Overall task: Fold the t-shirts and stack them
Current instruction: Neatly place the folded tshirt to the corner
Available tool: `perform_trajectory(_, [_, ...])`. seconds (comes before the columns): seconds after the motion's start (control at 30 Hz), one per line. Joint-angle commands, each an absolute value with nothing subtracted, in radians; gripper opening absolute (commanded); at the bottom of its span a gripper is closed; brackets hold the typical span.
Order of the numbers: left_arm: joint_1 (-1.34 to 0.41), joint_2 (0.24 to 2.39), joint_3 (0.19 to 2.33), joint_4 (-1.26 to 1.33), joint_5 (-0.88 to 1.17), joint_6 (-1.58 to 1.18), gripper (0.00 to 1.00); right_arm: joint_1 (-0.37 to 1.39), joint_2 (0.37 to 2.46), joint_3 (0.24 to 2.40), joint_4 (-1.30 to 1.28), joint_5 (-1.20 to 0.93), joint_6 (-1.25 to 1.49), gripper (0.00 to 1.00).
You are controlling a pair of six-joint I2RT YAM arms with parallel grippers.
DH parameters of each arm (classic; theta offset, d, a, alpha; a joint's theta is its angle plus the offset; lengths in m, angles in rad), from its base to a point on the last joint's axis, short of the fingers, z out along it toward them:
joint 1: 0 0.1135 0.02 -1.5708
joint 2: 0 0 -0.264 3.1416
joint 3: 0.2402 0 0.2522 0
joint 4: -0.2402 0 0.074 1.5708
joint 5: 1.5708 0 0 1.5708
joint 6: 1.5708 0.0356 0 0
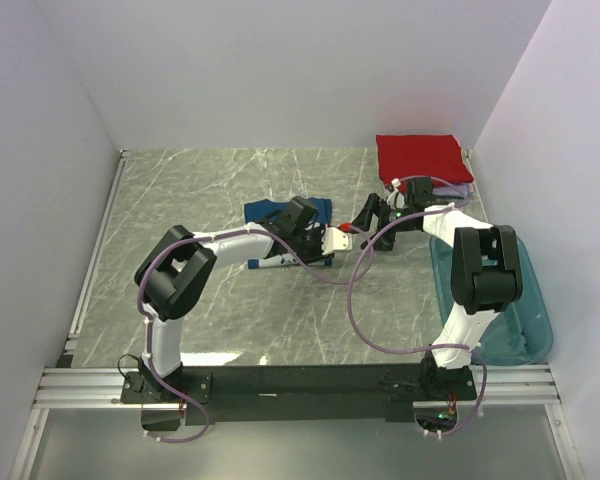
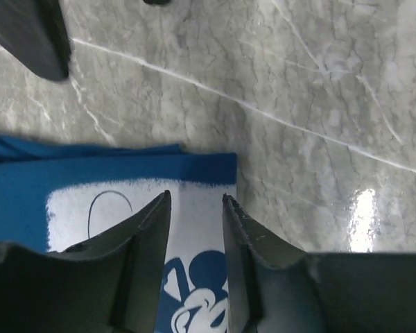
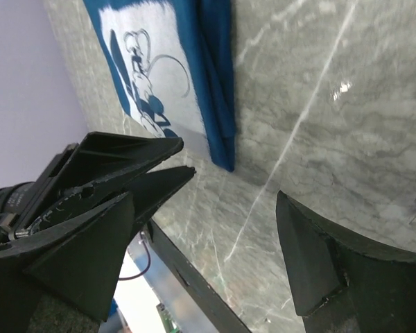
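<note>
A folded dark blue t-shirt (image 1: 265, 211) with a white print lies mid-table. In the left wrist view the blue t-shirt (image 2: 111, 173) sits right under my left gripper (image 2: 196, 197). Its jaws stand a narrow gap apart over the print near the shirt's corner, and the cloth between them lies flat. My left gripper (image 1: 313, 230) covers part of the shirt from above. My right gripper (image 1: 372, 215) hovers wide open just right of it, over bare marble (image 3: 204, 198), with nothing between its fingers. A folded red t-shirt (image 1: 420, 155) rests on a pale lavender one (image 1: 462, 188) at the back right.
A translucent teal tub (image 1: 525, 315) stands at the right edge beside the right arm. White walls close in the table on three sides. A metal rail (image 1: 95, 240) runs along the left, and the arms' mounting frame (image 1: 300, 385) along the front. The right gripper's finger (image 2: 31, 35) shows beyond the shirt.
</note>
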State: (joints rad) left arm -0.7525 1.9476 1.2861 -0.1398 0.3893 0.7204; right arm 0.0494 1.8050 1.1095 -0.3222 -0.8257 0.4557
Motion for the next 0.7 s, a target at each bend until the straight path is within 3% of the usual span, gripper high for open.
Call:
perform_trajectory(0.0, [-0.767,1.971,1.333,-0.166,0.443,0.756,0.40,0.046,1.815,1.088,-0.291,-0.848,0.466,0.89])
perform_trajectory(0.4, [-0.776,2.040,1.344,-0.219,0.427,0.773,0.41,0.026,1.829,1.075,-0.281,-0.870,0.475,0.89])
perform_trajectory(0.67, [-0.755,2.069,1.397,-0.254,0.448,0.736,0.17,0.038,1.844,1.019,-0.152,-0.885,0.566,0.89])
